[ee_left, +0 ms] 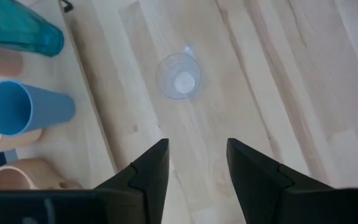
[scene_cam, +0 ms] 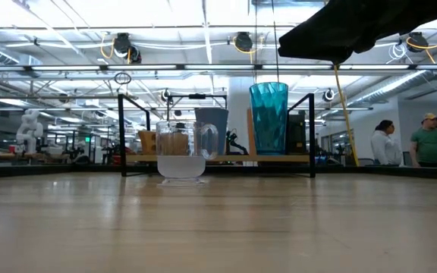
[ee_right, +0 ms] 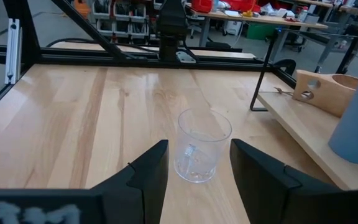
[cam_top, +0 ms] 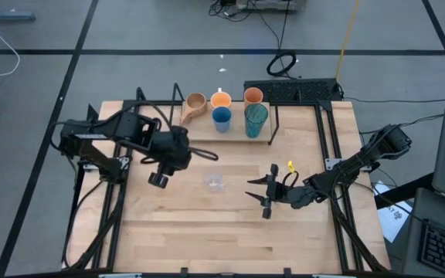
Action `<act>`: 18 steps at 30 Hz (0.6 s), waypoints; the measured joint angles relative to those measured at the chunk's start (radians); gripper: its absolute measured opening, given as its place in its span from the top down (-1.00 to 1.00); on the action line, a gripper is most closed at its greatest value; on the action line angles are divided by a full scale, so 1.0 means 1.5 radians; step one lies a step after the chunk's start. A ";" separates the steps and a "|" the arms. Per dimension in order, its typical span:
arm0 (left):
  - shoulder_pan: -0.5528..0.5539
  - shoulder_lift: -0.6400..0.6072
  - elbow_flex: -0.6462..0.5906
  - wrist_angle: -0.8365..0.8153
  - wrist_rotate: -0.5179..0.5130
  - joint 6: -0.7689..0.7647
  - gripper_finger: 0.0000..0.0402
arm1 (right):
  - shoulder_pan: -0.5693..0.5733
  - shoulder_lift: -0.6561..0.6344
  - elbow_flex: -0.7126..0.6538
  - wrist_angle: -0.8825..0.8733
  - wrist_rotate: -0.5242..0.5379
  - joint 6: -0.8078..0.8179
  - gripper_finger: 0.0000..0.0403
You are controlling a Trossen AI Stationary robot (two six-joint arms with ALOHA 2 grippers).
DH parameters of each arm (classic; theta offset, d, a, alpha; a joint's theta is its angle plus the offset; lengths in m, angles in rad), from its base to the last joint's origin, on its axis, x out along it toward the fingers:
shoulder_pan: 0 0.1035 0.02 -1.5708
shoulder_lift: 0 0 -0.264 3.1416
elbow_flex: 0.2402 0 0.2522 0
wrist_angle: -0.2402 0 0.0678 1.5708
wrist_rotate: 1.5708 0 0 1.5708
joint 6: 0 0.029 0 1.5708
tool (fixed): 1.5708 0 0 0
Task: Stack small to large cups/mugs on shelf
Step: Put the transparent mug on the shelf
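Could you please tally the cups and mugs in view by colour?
Orange cups: 2
Blue cup: 1
Teal tumbler: 1
Tan mug: 1
Clear cup: 1
Total: 6

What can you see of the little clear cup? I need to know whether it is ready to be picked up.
The clear cup looks like thin transparent plastic or glass, small, round, with a handle showing in the low view. It stands upright and empty on the bare wooden tabletop, in front of the shelf, not on it. Nothing touches it but the table; it stands apart from both arms.
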 joint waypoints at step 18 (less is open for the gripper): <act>-0.027 0.010 -0.089 0.119 0.001 -0.055 0.11 | 0.000 0.000 0.000 -0.001 0.000 0.000 0.18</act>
